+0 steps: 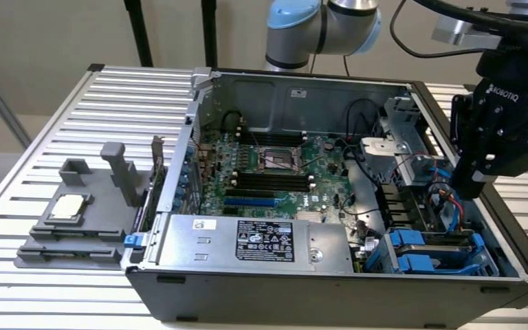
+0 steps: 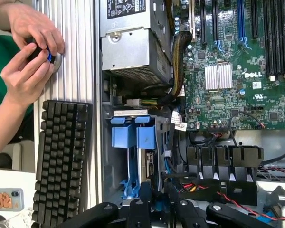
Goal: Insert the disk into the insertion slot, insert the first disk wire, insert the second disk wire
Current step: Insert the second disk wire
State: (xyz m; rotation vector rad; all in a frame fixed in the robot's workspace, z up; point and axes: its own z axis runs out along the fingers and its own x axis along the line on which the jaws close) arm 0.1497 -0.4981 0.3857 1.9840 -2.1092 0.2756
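Presently, computer case (image 1: 337,206) is lying open; disk (image 1: 434,249) is sitting in the insertion slot (image 2: 133,137) at the exterior view's near right. It is likely rigid, fragile; blue carrier offers hold. Gripper (image 1: 480,184) is hovering above, fingers mostly closed.

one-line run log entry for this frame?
end effector: above drive-bay corner, holding nothing visible | insertion slot: blue tabs visible | disk: seating unclear | person's hands: beside keyboard, outside case
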